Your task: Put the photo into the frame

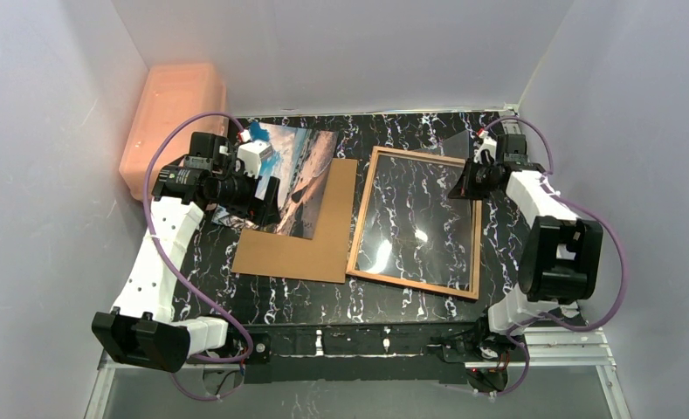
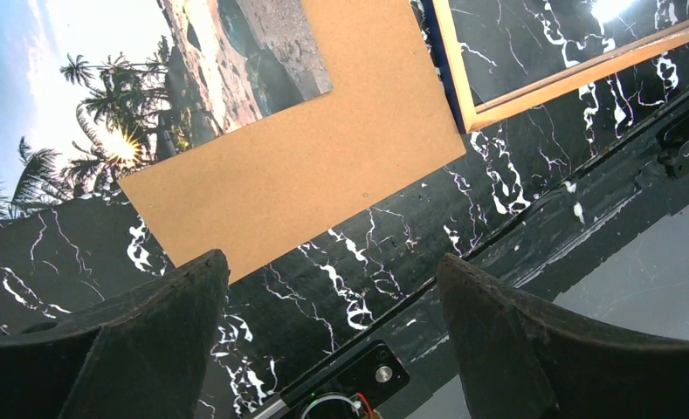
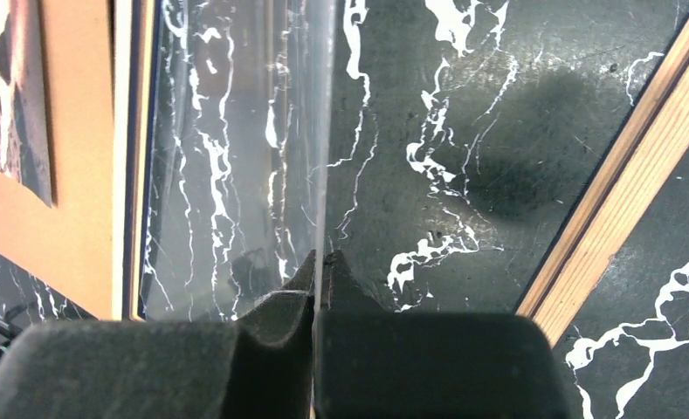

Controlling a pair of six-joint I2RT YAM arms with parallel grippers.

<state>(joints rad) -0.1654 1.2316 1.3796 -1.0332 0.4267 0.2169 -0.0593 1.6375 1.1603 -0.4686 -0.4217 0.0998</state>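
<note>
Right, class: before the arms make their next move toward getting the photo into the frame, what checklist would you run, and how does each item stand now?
1. Left gripper open for a pick: ok, fingers wide apart.
2. Photo in the left gripper: not ok, nothing is between its fingers.
3. Photo free to lift: ok, it lies partly on top of the brown backing board, with nothing resting on it.
4. Right gripper secure on the clear pane: ok, shut on its edge.
5. Frame lying flat, back up: ok.
6. Pane fully clear of the frame opening: cannot tell.
</note>
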